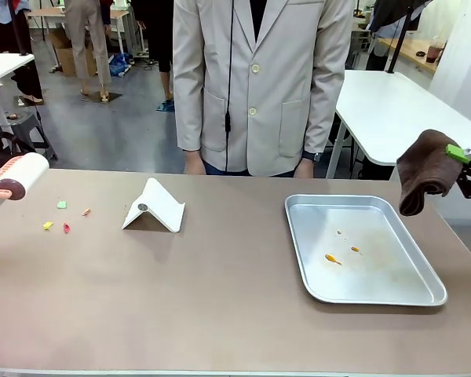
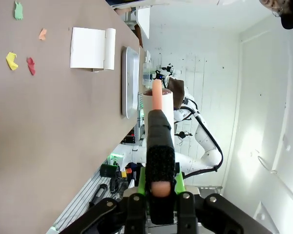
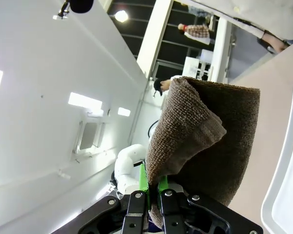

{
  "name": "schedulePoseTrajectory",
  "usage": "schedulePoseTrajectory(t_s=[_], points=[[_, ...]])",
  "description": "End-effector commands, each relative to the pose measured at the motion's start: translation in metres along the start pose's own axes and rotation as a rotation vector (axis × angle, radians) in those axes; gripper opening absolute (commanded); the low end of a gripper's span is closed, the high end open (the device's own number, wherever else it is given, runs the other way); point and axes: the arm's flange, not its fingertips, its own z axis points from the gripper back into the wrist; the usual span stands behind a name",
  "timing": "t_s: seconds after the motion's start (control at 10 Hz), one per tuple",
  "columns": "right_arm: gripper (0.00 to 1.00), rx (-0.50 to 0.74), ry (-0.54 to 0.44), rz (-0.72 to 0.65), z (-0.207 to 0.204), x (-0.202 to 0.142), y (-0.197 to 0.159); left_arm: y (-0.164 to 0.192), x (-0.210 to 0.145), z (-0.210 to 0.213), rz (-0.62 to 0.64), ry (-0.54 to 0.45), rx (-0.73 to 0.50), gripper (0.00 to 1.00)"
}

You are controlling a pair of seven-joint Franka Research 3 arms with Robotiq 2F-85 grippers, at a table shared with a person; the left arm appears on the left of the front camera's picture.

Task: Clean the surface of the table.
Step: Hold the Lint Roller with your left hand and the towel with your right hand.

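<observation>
The taupe-brown table [image 1: 220,290] carries small scraps at its left: green [image 1: 61,204], orange [image 1: 86,212], yellow [image 1: 48,225] and red [image 1: 66,228]. Above the far left edge hangs a lint roller [image 1: 20,174] with a white roll and pink frame. In the left wrist view my left gripper [image 2: 159,187] is shut on the roller's black handle [image 2: 159,146], with the table [image 2: 49,136] alongside. At the right edge, my right gripper [image 1: 461,157] is shut on a brown cloth [image 1: 424,169] held above the table; the cloth [image 3: 205,141] hangs folded from the gripper [image 3: 154,187].
A white folded dustpan-like piece [image 1: 154,206] stands left of centre. A silver metal tray [image 1: 420,290] with a few orange crumbs lies on the right. A person in a beige jacket [image 1: 259,78] stands at the far edge, hands down.
</observation>
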Motion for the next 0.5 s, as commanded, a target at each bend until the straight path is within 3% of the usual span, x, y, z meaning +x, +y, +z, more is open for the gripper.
schedulePoseTrajectory(t_s=[0.0, 0.4], points=[[0.0, 0.016, 0.007, 0.005, 0.0035, -0.002, 0.0046, -0.0014, -0.0029, 0.001, -0.015, 0.004, 0.002, 0.0], [0.0, 0.016, 0.007, 0.005, 0.0035, -0.002, 0.0046, -0.0014, -0.0029, 0.001, -0.015, 0.004, 0.002, 0.0]])
